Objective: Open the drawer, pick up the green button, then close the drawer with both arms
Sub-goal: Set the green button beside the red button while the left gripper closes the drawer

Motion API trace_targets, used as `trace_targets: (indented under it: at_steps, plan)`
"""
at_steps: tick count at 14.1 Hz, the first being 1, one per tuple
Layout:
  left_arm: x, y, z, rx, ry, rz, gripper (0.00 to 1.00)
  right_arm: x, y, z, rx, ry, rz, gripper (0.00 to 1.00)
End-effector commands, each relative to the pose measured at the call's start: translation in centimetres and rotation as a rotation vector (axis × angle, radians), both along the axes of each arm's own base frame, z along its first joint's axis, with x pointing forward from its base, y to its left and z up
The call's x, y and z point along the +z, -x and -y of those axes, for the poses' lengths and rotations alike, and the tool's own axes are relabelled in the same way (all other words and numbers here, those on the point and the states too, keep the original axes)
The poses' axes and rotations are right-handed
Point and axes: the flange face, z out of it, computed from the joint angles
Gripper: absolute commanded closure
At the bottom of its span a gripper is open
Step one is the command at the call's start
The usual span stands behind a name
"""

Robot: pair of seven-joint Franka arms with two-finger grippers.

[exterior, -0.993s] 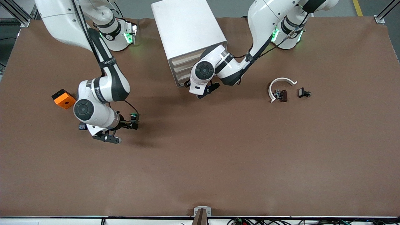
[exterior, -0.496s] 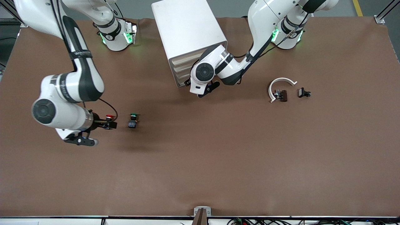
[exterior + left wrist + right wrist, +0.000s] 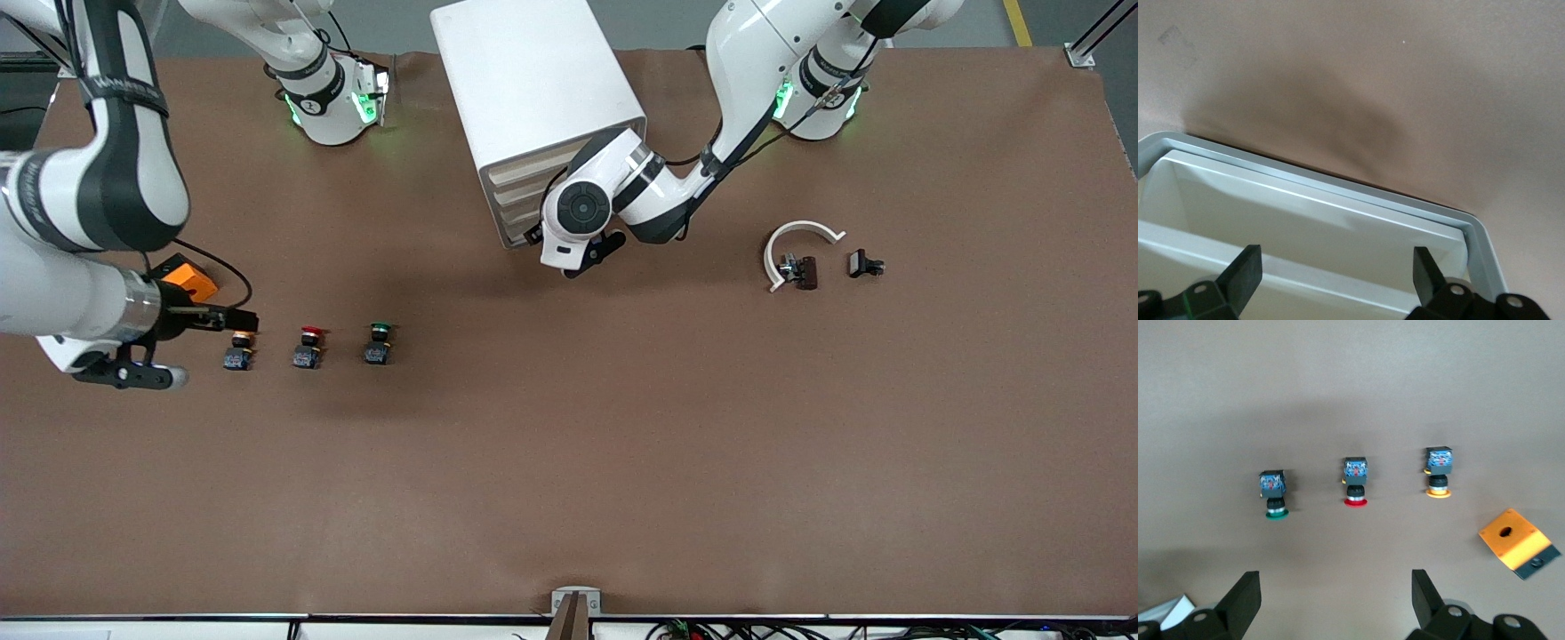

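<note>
The green-capped button (image 3: 379,343) (image 3: 1275,495) stands on the brown table, free of both grippers. My right gripper (image 3: 242,320) (image 3: 1336,597) hangs open and holds nothing, over the table beside the yellow-capped button (image 3: 237,351). The white cabinet (image 3: 533,80) stands between the arm bases, and its beige drawer fronts (image 3: 518,203) all look shut. My left gripper (image 3: 533,238) (image 3: 1336,277) is open against the lowest drawer front (image 3: 1305,220), with nothing between its fingers. In the front view the wrist covers most of this gripper.
A red-capped button (image 3: 308,348) (image 3: 1355,483) stands between the green and yellow ones (image 3: 1438,475). An orange box (image 3: 188,278) (image 3: 1518,543) lies under the right arm's wrist. A white curved piece (image 3: 800,238) and two small dark parts (image 3: 865,264) lie toward the left arm's end.
The right arm has swung away from the green button toward its own end of the table, uncovering the red and yellow buttons. The left arm has barely moved.
</note>
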Motion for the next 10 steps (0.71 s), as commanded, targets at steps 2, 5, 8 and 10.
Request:
trace_targets:
  at_steps: [2, 5, 8, 10]
  plan:
    - [0.7, -3.3, -0.1, 0.036, 0.019, 0.013, 0.0, 5.9, 0.4, 1.3, 0.033, 0.001, 0.0, 0.0]
    - [1.0, -7.0, -2.3, 0.038, -0.018, 0.105, 0.0, 7.3, 0.7, 1.7, 0.007, 0.007, 0.01, 0.0]
    - [1.3, -10.1, -5.1, 0.013, -0.062, 0.188, 0.0, 11.7, 0.6, 2.7, -0.006, 0.017, 0.068, 0.0]
    - [1.5, -11.9, -6.9, -0.024, -0.09, 0.243, 0.0, 13.0, 0.6, 4.6, -0.031, 0.01, 0.093, 0.0]
